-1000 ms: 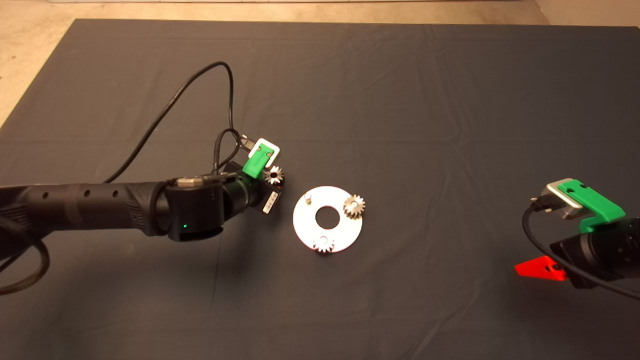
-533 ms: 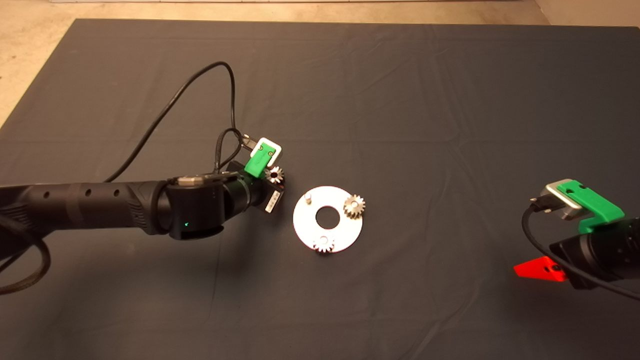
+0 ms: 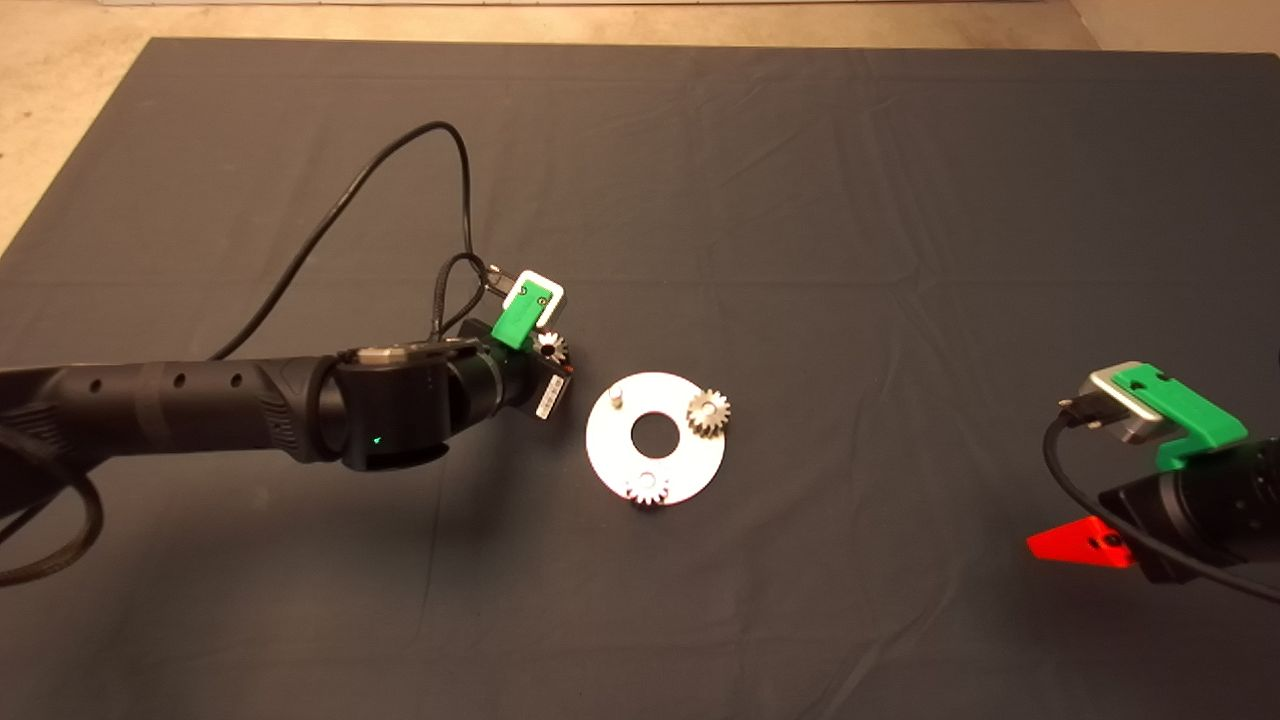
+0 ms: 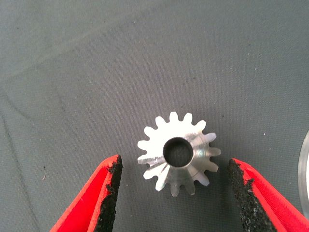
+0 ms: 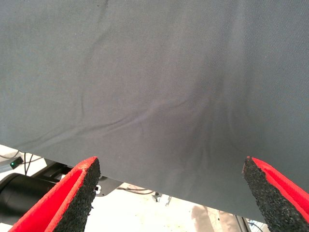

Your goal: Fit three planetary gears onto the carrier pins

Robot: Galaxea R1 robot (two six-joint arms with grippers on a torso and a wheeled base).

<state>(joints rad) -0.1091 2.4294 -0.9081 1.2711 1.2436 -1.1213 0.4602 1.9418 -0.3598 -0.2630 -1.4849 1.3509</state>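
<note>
Covering the table, dark mat (image 3: 800,200) is the biggest thing, both arms on it. Left gripper (image 4: 174,193) sits just left of the disc (image 3: 690,470), fingers part open with one pad (image 4: 112,193) either side of the loose gear (image 4: 177,153), neither pad touching, nothing held. Right gripper (image 5: 169,193) parked at the lower right edge of the head view, also part open and empty, over bare mat. Disc lies flat mid-mat with two gears already seated (image 3: 708,411) (image 3: 647,487); the third pin (image 3: 617,396) stands bare on the side nearest the loose gear.

Risks, as a judgement: pads would close on pointed teeth, so the gear could tilt or pop out; gripped crooked, the hole wouldn't line up with the thin pin and might jam or nudge the disc.
</note>
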